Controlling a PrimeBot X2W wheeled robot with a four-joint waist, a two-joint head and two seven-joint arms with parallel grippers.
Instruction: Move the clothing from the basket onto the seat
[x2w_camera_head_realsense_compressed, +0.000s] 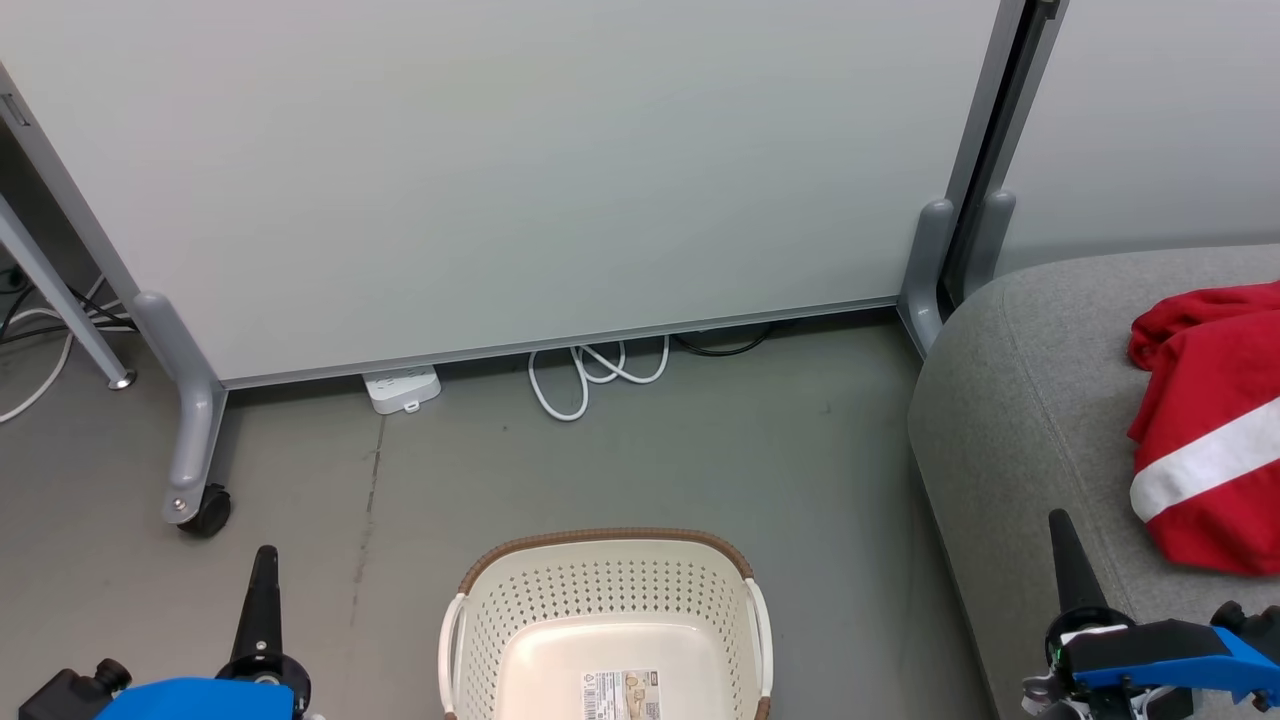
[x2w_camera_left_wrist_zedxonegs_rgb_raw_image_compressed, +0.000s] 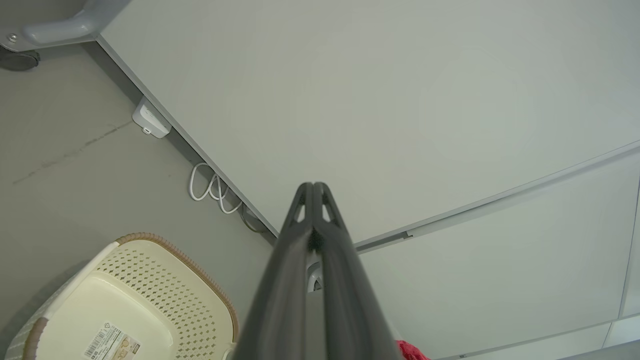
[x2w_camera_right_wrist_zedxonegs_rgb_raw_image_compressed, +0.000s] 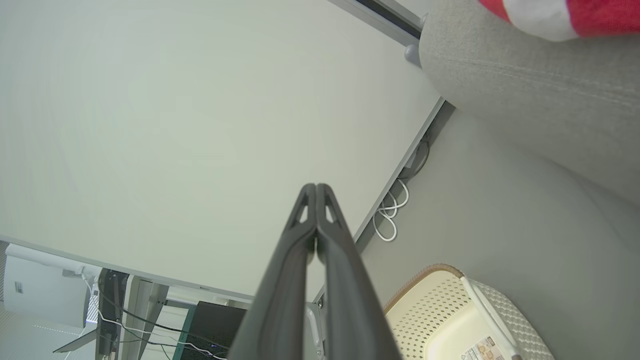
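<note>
Grey floor (x2w_camera_head_realsense_compressed: 640, 470): red clothing (x2w_camera_head_realsense_compressed: 1210, 430) is lying on the sofa (x2w_camera_head_realsense_compressed: 1010, 400), right of the basket (x2w_camera_head_realsense_compressed: 600, 590).
I'm seeing left gripper (x2w_camera_head_realsense_compressed: 264, 585) and right gripper (x2w_camera_head_realsense_compressed: 1068, 545) pinched together; soft, light fabric, I'm guessing, so grab a bunched fold.

basket (x2w_camera_head_realsense_compressed: 600, 590) top open, reachable from above | bare floor (x2w_camera_head_realsense_compressed: 800, 470) between basket and seat (x2w_camera_head_realsense_compressed: 1010, 420) | panel (x2w_camera_head_realsense_compressed: 500, 180) blocks ahead | cable (x2w_camera_head_realsense_compressed: 590, 378), power strip (x2w_camera_head_realsense_compressed: 402, 388) at panel base | caster foot (x2w_camera_head_realsense_compressed: 195, 450) at left | clothing (x2w_camera_head_realsense_compressed: 1210, 430) covers seat's right part
</note>
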